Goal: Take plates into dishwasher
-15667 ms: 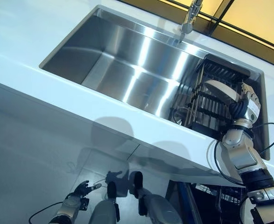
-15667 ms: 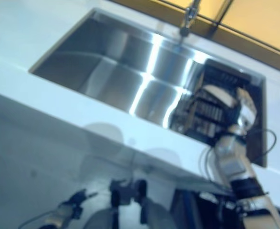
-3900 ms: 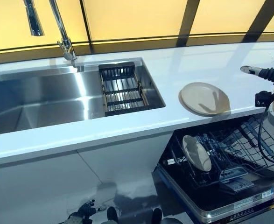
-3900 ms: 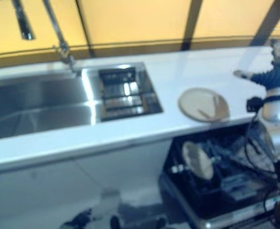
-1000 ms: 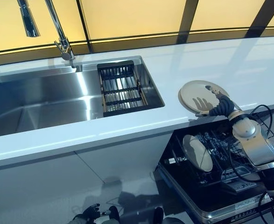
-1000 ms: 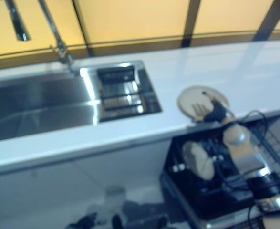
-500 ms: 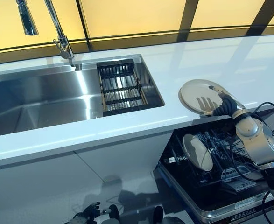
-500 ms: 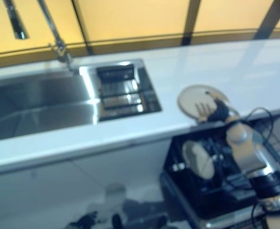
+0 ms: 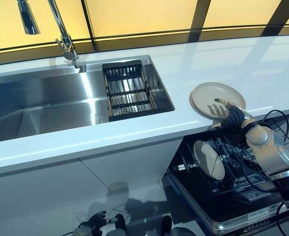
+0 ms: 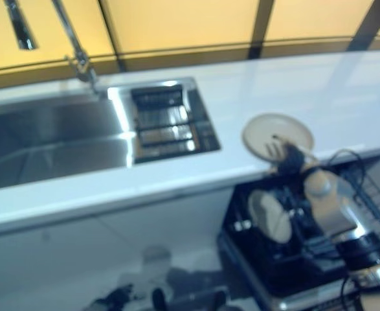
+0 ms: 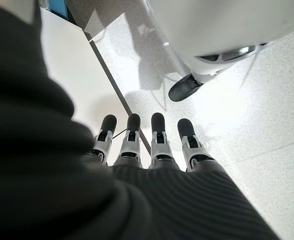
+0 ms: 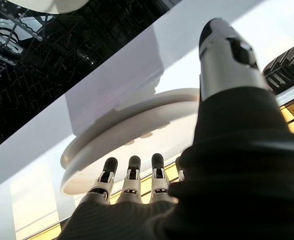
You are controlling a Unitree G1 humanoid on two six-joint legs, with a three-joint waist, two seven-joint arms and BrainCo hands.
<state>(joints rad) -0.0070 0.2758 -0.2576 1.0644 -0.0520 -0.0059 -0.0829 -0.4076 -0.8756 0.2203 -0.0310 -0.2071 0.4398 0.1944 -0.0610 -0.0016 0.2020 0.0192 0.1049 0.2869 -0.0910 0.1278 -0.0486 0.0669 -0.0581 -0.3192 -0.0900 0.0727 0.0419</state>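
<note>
A beige plate (image 9: 210, 96) lies flat on the white counter (image 9: 183, 64) near its front edge, above the open dishwasher. My right hand (image 9: 231, 117) is open. Its fingers (image 9: 218, 104) reach over the plate's near rim, with the thumb spread apart. In the right wrist view the plate (image 12: 136, 125) shows just past the straight fingers (image 12: 131, 175). A second beige plate (image 9: 208, 160) stands on edge in the dishwasher's lower rack (image 9: 245, 164). My left hand (image 9: 87, 229) hangs low near the floor, with relaxed fingers (image 11: 157, 135) that hold nothing.
A steel sink (image 9: 46, 103) with a faucet (image 9: 63, 34) is on the left, and a black drying rack (image 9: 127, 91) sits in its right end. The dishwasher door (image 9: 233, 216) lies open at the lower right, with the rack pulled out over it.
My right hand has come in from farther right over the counter and now lies over the plate's near rim, a little lower than half a second ago. The left hand stays low.
</note>
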